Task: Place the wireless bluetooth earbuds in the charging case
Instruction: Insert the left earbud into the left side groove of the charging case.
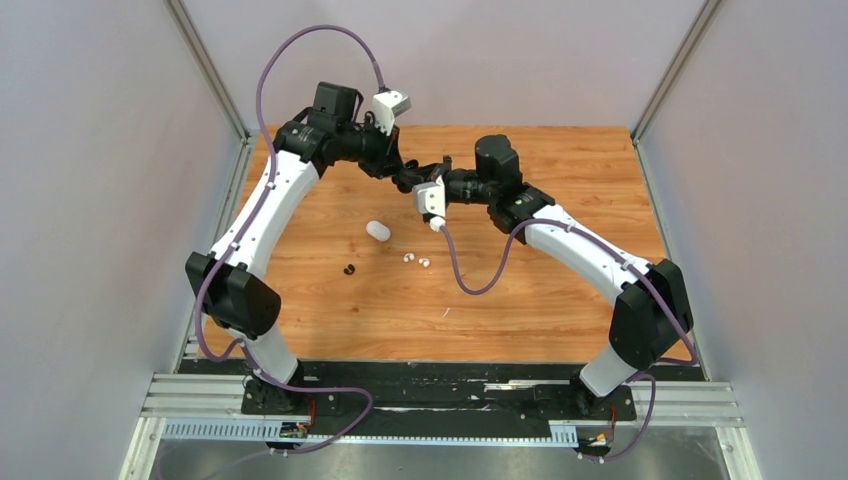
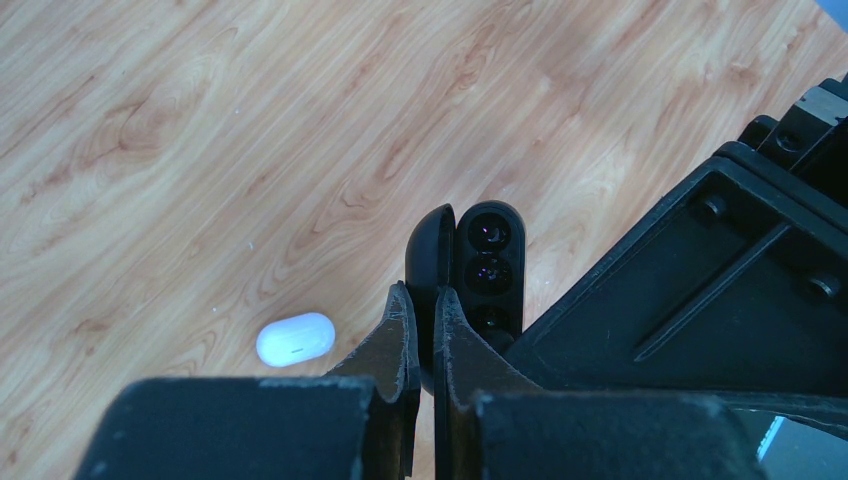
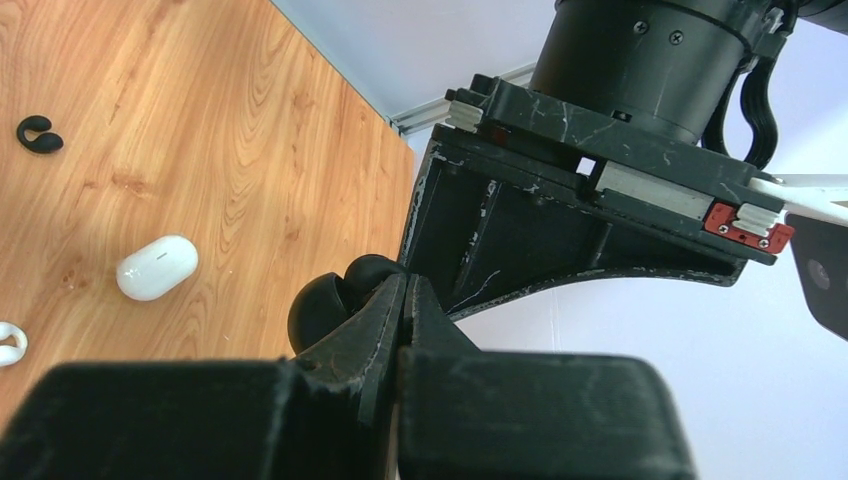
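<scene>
On the worktop (image 1: 560,290): two white earbuds (image 1: 408,257) side by side, one black earbud (image 1: 349,269) left of them, one closed white charging case (image 1: 377,231) just beyond. Above, one open black charging case (image 2: 470,265) pinched in left pincer (image 2: 422,295); right pincer (image 3: 403,285) closed tight, tips against it.

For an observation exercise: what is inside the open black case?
The black case shows dark glossy hollows; whether anything sits there is unclear. The left gripper covers its lower end.
</scene>
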Robot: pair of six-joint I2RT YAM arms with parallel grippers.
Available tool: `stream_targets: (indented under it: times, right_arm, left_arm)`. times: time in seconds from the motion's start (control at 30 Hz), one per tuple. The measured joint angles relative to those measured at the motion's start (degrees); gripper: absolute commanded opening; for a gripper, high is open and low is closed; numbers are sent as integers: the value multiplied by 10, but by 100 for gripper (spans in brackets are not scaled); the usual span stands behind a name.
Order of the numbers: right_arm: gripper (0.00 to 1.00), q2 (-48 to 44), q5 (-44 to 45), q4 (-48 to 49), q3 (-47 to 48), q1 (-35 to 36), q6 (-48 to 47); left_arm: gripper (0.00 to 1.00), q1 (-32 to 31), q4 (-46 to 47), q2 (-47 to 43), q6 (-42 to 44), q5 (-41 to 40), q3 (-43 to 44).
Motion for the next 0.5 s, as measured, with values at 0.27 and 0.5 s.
stream_targets:
  times: [0.27, 0.5]
  right_arm:
    - [0, 2, 10, -1, 0, 0, -18]
    - [0, 2, 21, -2, 0, 0, -27]
  left_arm:
    - [0, 0, 0, 0, 0, -1, 0]
    - [0, 0, 0, 0, 0, -1, 0]
